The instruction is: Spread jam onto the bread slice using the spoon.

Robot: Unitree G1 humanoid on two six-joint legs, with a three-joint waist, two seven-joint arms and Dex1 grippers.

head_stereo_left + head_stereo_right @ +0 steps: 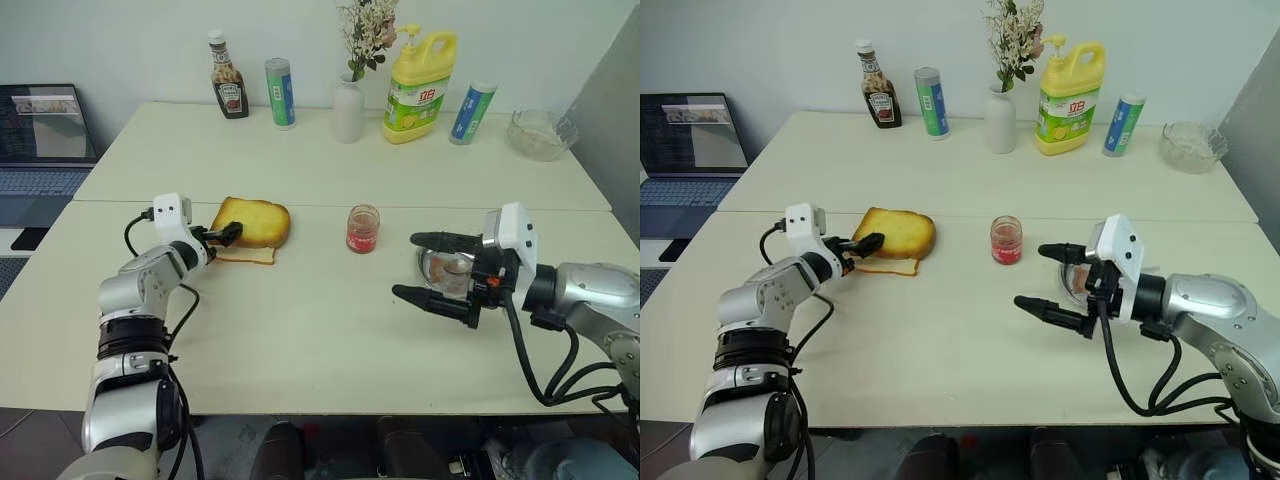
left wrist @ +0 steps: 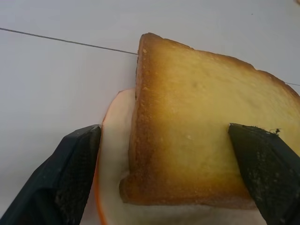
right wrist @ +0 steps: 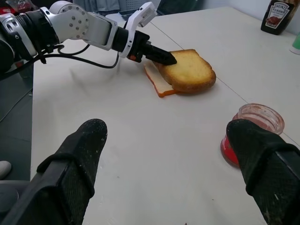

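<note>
Paler slice (image 2: 112,154) under bread slice (image 2: 201,131).

Plain pale wall (image 1: 120,40), two cream tables (image 1: 300,330) pushed together, open laptop (image 1: 45,135) at left

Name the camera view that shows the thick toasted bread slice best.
The left wrist view: the bread slice lies close up between the open left gripper's fingers, crust and top plain. The eye views show it whole but small; the right wrist view shows it far off, stacked on a paler slice.

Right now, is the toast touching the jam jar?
Apart. The left eye view shows bare table between the toast and the jam jar.
</note>
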